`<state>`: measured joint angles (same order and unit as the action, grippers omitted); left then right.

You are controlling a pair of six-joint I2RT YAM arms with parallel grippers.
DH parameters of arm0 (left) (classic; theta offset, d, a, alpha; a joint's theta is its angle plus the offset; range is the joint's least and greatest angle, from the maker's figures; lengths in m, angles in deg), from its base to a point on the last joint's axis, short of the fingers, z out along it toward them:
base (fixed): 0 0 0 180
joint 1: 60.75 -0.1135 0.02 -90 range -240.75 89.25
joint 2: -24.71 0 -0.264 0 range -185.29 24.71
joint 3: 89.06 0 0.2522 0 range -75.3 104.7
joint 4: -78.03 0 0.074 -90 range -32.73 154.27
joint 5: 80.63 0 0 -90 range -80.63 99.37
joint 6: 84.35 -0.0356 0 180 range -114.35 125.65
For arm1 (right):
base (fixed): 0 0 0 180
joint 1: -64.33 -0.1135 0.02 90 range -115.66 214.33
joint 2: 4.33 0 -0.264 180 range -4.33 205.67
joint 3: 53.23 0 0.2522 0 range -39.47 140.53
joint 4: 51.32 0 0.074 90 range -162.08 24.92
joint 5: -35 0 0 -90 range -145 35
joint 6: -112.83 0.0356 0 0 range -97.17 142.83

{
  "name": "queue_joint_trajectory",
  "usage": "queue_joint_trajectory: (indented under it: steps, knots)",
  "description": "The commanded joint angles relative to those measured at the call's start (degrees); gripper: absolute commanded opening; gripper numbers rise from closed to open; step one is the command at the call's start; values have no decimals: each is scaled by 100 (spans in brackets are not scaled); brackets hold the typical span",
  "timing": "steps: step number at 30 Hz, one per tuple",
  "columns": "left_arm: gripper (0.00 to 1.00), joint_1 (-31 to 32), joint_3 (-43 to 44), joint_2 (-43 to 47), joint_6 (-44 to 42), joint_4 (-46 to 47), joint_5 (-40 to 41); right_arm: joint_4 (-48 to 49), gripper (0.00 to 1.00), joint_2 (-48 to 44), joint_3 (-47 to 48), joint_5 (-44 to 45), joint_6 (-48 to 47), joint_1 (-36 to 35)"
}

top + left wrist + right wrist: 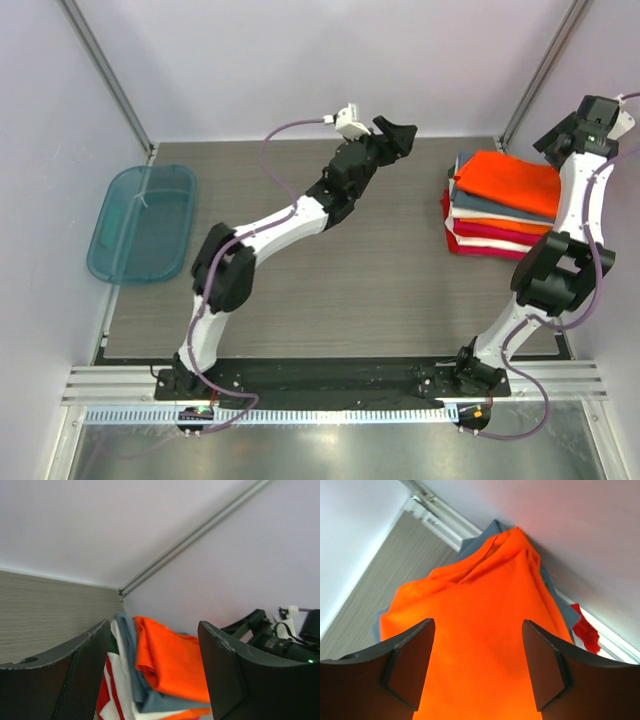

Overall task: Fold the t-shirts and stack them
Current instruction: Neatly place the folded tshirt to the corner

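The t-shirts [500, 212] sit in one pile at the far right of the table [330, 270]; the bright orange shirt [480, 585] lies on top, a blue-grey shirt [131, 665] lies just under it, and white, orange and crimson layers follow down to the tabletop. The top shirt looks loosely folded, with a soft ridge running across it and its edges not quite square with the grey one beneath. All of it is thin, limp cloth, probably light and in no way fragile; a single pinch at a corner would likely let the fold sag open, and a sideways tug could drag the layer below along with it. The safer hold seems to be a folded edge, taken at two points, one per arm, or a flat press from above to settle the pile. The right gripper [477, 625] hangs directly over the orange shirt with its fingers spread wide and nothing between them. The left gripper [154, 625] is raised over the far middle of the table, aimed toward the pile, its fingers likewise apart and empty. A teal tub [140, 222] lies at the far left, well apart from the shirts.
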<state>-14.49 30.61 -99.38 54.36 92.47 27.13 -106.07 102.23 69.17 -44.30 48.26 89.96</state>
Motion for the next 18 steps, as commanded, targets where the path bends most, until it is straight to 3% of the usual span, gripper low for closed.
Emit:
queue_joint_trajectory:
  steps: [1, 4, 8, 12, 13, 18]
  knots:
    - [72, 41, -587, 1260, -476, -209, -36, 197, 75, -926, -307, 118, -188, -172]
    - [73, 41, -1211, 2008, -748, -928, 35, 206, 65, -1243, -650, -585, -205, -286]
    - [73, 23, -2037, 2957, -907, -1474, 333, 704, 44, -1366, -1150, -2025, 22, -356]
    - [74, 6, -3178, 3829, -933, -1537, 711, 1628, 23, -1419, -1670, -3116, 1039, -549]
    - [75, -12, -3504, 4327, -951, -1790, 955, 2195, 16, -1480, -1888, -3031, 1452, -828]
    - [75, -47, -3875, 4771, -1039, -2213, 1133, 3009, 9, -1569, -2557, -2960, 2079, -805]
